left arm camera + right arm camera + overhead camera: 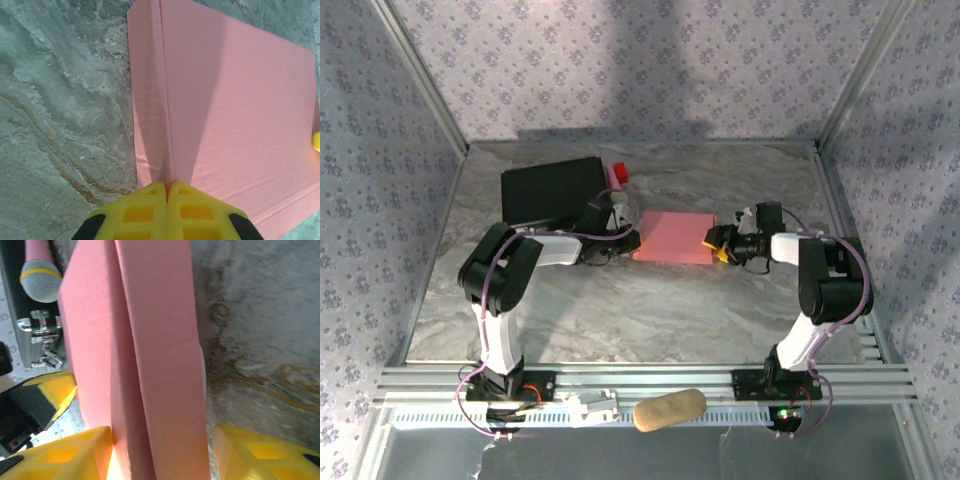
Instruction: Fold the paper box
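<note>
- The yellow left fingers point(160, 207) are pressed together with no gap. Their tips meet the left edge of the flat pink thin-cardboard box point(235, 110), right where a crease runs beside its narrow side strip. I cannot tell whether a sliver of card is nipped between them.
- The yellow right fingers point(260, 455) stand apart, straddling the box's right edge. One touches the pink face; beside the other a slim gap shows.
- The box point(675, 238) lies flat at the middle of the grey marbled tabletop point(620, 310), held between the two sets of fingers.
- At the far left, near the box's left edge, sits a black rectangular case point(552, 190). What looks like a microphone with a grey mesh head point(40, 282) lies beside it.
- Risk: the card looks thin, so if the right fingers close hard across the edge they could dent or buckle the wall rather than seat it.
- Risk: the tabletop looks smooth. A push from the left without a firm hold on the right would likely slide or turn the box, perhaps towards the case.
- Risk: a shallow hold at the crease could slip off and let the side strip spring open.
</note>
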Tool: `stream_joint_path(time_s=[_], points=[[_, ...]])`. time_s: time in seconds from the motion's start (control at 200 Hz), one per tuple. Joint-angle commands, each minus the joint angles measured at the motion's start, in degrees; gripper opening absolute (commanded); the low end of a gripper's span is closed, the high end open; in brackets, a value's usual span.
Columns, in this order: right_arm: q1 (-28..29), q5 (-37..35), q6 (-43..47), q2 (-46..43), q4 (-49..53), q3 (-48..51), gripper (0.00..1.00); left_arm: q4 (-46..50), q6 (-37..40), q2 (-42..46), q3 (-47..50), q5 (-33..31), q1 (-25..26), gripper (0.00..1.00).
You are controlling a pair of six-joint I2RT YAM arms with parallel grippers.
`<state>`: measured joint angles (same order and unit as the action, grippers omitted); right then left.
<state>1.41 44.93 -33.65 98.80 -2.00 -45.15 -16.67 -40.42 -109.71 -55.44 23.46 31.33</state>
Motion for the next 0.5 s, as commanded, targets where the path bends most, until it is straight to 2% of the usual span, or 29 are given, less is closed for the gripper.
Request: stream_joint_path(time_s=[0.0,0.25,0.415,0.495], points=[[0.51,2.89,-2.58,0.76,-4.10,0.70,0.55,8.14,-0.58,-4.47,3.54,-3.73,-1.25,0.04],[1.86,4.24,-11.51,1.53,-12.43,1.51,0.43,8.03,-0.99,-2.35,3.76,-4.05,-1.24,0.07],[1.56,3.07,-17.15,-1.01,-13.16,3.04,0.34,8.32,-2.51,4.22,4.59,-5.37,-1.20,0.30],[1.19,3.68,-20.57,-1.54,-12.05,2.71,0.33,8.46,-4.07,8.64,4.88,-6.39,-1.27,0.39]])
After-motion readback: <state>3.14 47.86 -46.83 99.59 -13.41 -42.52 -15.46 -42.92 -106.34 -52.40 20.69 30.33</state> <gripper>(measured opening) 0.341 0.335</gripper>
